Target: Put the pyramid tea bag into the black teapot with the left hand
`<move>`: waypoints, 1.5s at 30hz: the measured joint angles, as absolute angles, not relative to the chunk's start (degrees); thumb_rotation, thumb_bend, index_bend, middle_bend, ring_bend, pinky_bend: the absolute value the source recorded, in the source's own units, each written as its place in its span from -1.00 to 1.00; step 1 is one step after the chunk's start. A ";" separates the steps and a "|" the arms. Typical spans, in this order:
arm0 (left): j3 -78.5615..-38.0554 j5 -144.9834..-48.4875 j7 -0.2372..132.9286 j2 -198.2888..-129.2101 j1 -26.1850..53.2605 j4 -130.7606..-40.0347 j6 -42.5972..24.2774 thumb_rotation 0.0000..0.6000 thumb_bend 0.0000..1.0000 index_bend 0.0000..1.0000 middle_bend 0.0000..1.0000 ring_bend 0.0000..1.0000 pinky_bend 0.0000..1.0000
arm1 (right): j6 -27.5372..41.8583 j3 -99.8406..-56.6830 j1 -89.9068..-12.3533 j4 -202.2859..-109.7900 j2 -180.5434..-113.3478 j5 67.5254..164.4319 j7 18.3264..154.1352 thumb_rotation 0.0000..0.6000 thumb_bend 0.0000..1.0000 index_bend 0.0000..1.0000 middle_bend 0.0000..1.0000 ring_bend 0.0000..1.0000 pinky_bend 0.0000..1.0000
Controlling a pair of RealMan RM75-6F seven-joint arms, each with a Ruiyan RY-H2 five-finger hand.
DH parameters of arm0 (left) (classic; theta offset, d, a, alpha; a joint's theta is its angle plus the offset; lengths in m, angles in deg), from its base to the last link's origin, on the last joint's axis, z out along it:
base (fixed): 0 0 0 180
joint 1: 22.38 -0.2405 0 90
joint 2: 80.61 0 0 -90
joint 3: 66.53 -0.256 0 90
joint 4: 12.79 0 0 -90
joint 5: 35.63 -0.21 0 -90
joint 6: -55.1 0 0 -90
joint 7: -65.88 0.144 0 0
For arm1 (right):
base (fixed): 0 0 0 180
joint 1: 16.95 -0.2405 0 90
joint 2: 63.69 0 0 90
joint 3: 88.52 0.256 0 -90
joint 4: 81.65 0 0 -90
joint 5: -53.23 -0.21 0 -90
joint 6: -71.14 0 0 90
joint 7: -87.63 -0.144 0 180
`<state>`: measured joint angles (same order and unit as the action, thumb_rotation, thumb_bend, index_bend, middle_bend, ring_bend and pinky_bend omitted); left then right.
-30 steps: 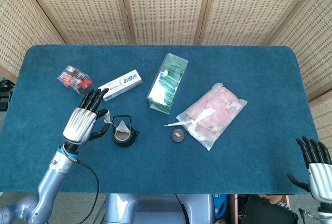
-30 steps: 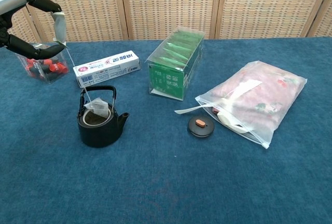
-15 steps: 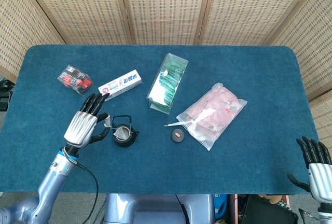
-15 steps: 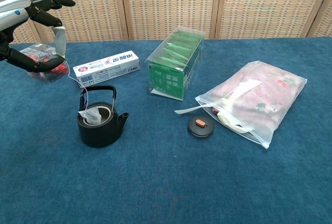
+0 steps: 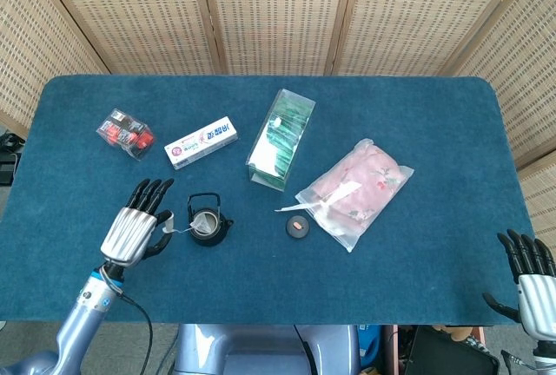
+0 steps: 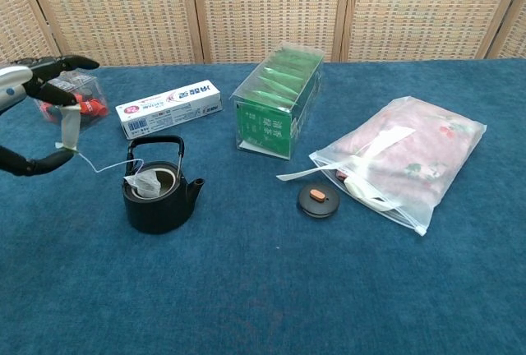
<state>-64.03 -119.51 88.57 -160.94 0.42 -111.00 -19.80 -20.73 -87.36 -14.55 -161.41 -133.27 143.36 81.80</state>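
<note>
Left hand near the table's left-front edge pinches the tag; pyramid tea bag sits in black teapot, string roughly level leftward. Right hand off the front-right corner, fingers apart, holding nothing.

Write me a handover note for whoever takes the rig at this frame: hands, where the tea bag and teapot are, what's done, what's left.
Left hand: pinches the paper tag of the tea bag's string, left of the pot.
Right hand: idle at the table's near right edge, fingers apart, holding nothing.
White pyramid tea bag: sits in the mouth of the small black teapot, string running out over the rim to the tag.
Teapot's lid: lies off, on the cloth to the right.
Done: bag is in the pot.
Left: release the tag and withdraw.
</note>
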 measured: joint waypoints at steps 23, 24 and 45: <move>-69.34 -118.34 94.20 -162.33 -5.10 -111.07 -21.13 1.00 -0.23 -0.34 -0.96 -1.00 -1.00 | -20.58 -87.35 -14.85 -161.37 -133.34 143.72 81.88 1.00 -0.86 -0.82 -0.72 -1.00 -0.83; -69.39 -118.59 94.24 -162.22 -5.21 -111.31 -21.35 1.00 -0.23 -0.35 -0.96 -1.00 -1.00 | -20.63 -87.34 -14.86 -161.36 -133.36 143.77 81.88 1.00 -0.86 -0.82 -0.72 -1.00 -0.83; -66.90 -115.07 111.45 -152.86 -1.58 -121.77 -15.72 1.00 0.16 -0.57 0.51 0.29 0.25 | -20.69 -87.42 -14.99 -161.58 -133.37 144.01 82.12 1.00 -0.86 -0.82 -0.72 -1.00 -0.83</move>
<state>-66.90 -115.07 111.45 -152.86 -1.58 -121.77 -15.72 -20.69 -87.42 -14.99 -161.58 -133.37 144.01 82.12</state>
